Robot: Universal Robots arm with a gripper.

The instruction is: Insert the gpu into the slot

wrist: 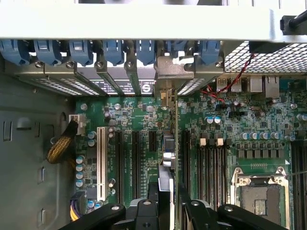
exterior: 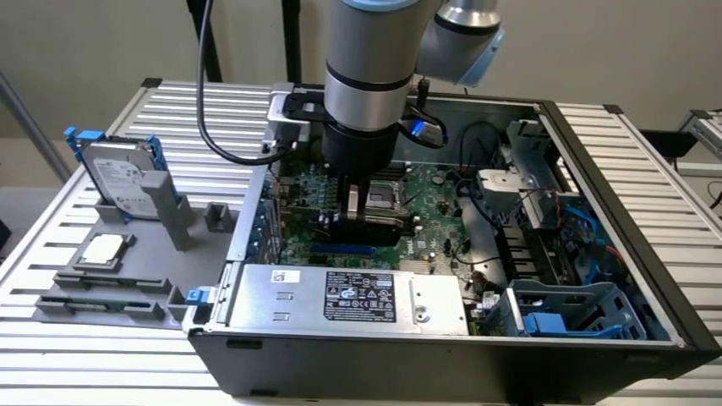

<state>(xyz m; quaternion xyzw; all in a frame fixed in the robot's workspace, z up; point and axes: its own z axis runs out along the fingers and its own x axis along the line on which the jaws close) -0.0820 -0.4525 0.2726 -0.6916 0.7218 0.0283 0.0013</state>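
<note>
gpu (exterior: pixel 370 232) in pincer (exterior: pixel 363 218), over motherboard (exterior: pixel 438 193), inside case (exterior: pixel 451 365).

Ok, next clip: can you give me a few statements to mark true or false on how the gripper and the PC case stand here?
1. The gripper grips the gpu over the motherboard. True.
2. The white slot holds a card. False: it is bare.
3. A hard drive stands in a grey holder outside the case. True.
4. The silver power supply lies outside the case. False: it sits inside it.
5. A cooler covers the CPU socket. False: the socket is uncovered.
</note>
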